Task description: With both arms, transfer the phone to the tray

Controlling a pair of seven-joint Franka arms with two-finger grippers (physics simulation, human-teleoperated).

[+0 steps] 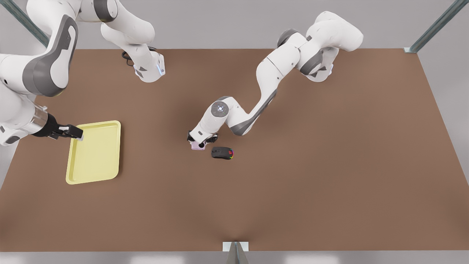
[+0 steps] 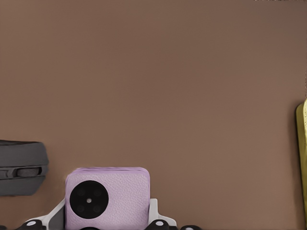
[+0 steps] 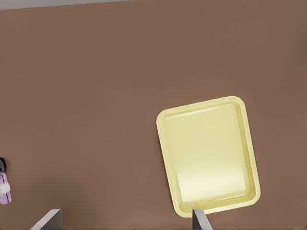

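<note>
The pale lilac phone is held just above the brown table near the middle, one black camera circle showing. My left gripper is down over it and shut on it. In the left wrist view a white fingertip presses each side of the phone. The pale yellow tray lies flat at the front view's left. My right gripper hovers open over the tray's corner, nothing between its fingers. The right wrist view looks down on the tray and catches the phone at the picture's edge.
A black mouse with rainbow lights lies just to the front view's right of the phone, close to the left gripper; its end shows in the left wrist view. Bare brown table stretches between phone and tray. Metal frame posts stand at the table's corners.
</note>
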